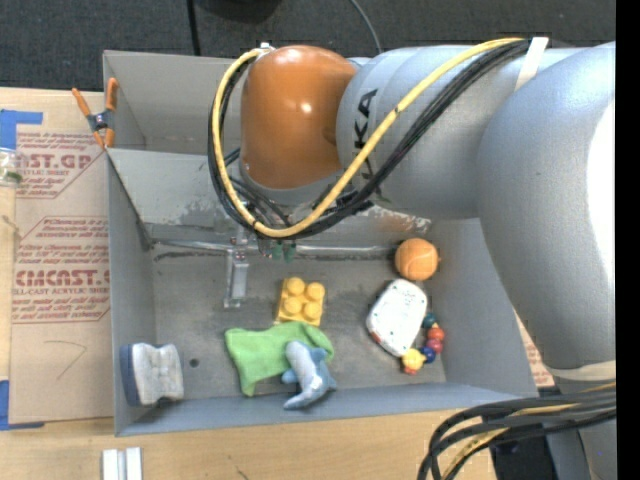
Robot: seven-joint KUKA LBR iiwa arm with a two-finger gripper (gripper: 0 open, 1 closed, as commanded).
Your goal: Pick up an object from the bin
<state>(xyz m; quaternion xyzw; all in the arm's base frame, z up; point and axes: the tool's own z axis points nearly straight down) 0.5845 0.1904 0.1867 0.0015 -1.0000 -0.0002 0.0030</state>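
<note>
**Robot arm reaching into a grey metal bin**

A bulky grey arm (480,138) with a glossy orange cover (290,113) reaches over the metal bin (130,228); its claw (238,278) sits low above scuffed bare floor, and whether it is open or closed cannot be told; crumpled green cloth (258,353) lies near the front; a yellow studded brick (302,301) lies nearest the claw; a smooth orange ball (416,259) rests to the right.

Oblique overhead view onto bin (130,218)
</note>
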